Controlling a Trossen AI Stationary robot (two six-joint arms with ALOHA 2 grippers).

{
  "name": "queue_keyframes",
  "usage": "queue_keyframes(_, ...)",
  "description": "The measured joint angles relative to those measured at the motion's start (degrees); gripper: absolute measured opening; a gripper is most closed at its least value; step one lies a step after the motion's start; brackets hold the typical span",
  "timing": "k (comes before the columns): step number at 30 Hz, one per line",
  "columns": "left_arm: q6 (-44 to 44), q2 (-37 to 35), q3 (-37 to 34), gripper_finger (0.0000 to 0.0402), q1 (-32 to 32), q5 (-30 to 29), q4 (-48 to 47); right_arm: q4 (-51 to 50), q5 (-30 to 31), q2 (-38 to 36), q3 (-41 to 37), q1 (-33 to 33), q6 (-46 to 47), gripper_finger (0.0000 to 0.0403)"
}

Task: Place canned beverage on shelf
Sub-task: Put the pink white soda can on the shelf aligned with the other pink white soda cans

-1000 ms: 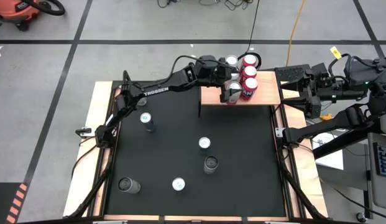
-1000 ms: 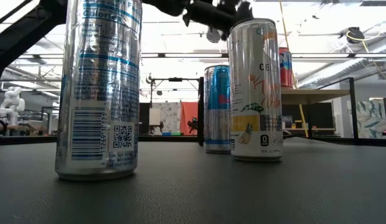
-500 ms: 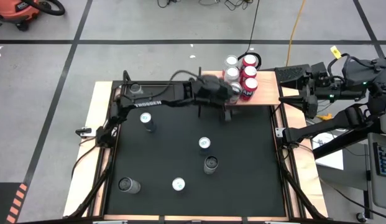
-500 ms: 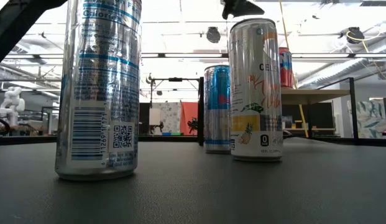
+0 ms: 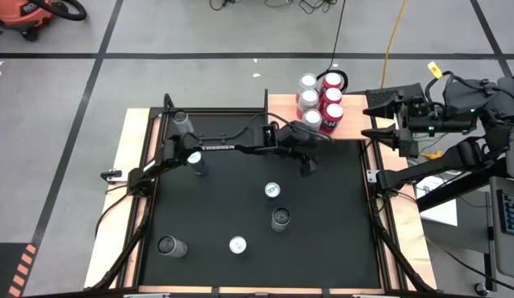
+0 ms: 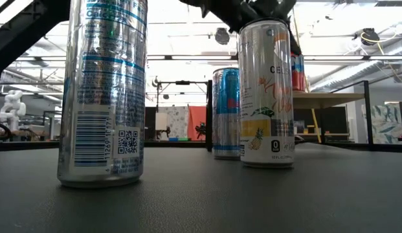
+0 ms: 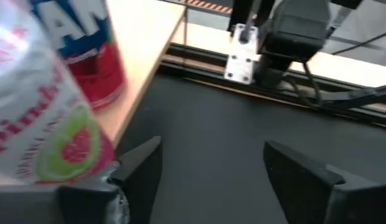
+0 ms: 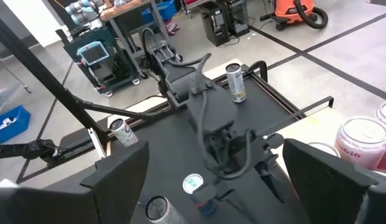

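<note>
Now left end effector (image 5: 306,157) spread, empty, just off shelf (image 5: 356,124); next, close fingers, still empty, above the mat.

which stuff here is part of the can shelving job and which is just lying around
Part of the job:
- shelf, with six cans on it
- loose cans on the black mat, waiting to be shelved
- left gripper, open and empty, over the mat just off the shelf
- right gripper, open, waiting beside the shelf

Just lying about:
- orange vacuum on the floor
- yellow cable
</note>
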Motion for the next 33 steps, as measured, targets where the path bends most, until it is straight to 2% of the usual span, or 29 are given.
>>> queue_keyframes(8, 2.4, 0.2, 0.0, 0.0200, 1.8, -1.7, 0.2, 0.0, 0.0, 0.5, 0.0, 0.0, 0.0, 0.0350)
queue_keyframes(14, 3.5, 0.2, 0.0, 0.0170, 2.1, -1.8, 0.2, 0.0, 0.8, 1.1, 0.0, 0.0, -0.2, 0.0350)
queue_keyframes(23, 4.4, 0.3, 0.0, 0.0160, 2.2, -5.8, 0.5, 0.0, 1.3, 1.2, 0.0, 0.0, 0.1, 0.0349)
queue_keyframes(33, 4.9, 0.3, 0.0, 0.0160, 2.2, -7.4, 0.5, 0.0, 1.3, 1.2, 0.0, 0.0, 0.2, 0.0349)
